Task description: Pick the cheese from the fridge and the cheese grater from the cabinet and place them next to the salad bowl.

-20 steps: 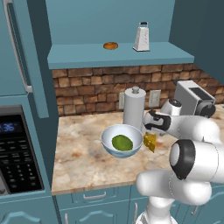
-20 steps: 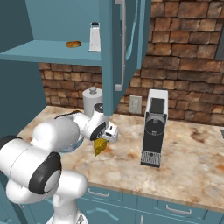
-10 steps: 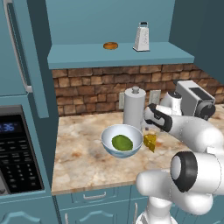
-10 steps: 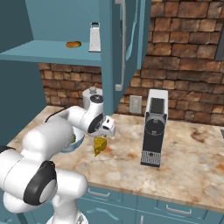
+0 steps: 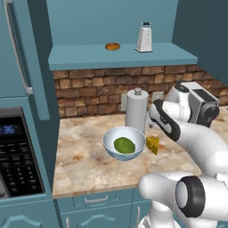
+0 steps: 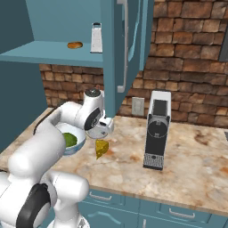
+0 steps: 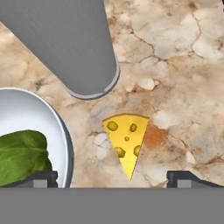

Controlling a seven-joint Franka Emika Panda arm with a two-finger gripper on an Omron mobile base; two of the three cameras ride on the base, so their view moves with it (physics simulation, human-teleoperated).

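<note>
The cheese (image 7: 126,142) lies flat on the marbled worktop (image 7: 183,65), its point toward 6 o'clock in the hand view, and nothing is touching it. The fingers (image 7: 117,178) stand wide apart above it, one tip at each bottom corner of that view, gripping nothing.

The salad bowl (image 7: 52,127) sits just beside the cheese at its 9 o'clock in the hand view, a narrow strip of worktop between them, with a green lump (image 7: 22,155) inside. At the cheese's 11 o'clock stands the white roll (image 7: 65,39), upright and close to both bowl and wedge.

In the left base view the cheese (image 5: 153,144) is at the bowl's (image 5: 109,141) 3 o'clock, the roll (image 5: 136,109) at the bowl's 1 o'clock, and the arm's wrist hangs over them from the right. In the right base view the cheese (image 6: 102,148) rests below the hand, with a black and white coffee machine (image 6: 156,129) well apart at its 3 o'clock.

The grater (image 5: 144,38) stands upright on the bottom shelf of the open cabinet (image 5: 120,55), with a flat brown bun (image 5: 112,46) near it at 9 o'clock. A blue cabinet door rises at the left edge, above a microwave (image 5: 15,160).
</note>
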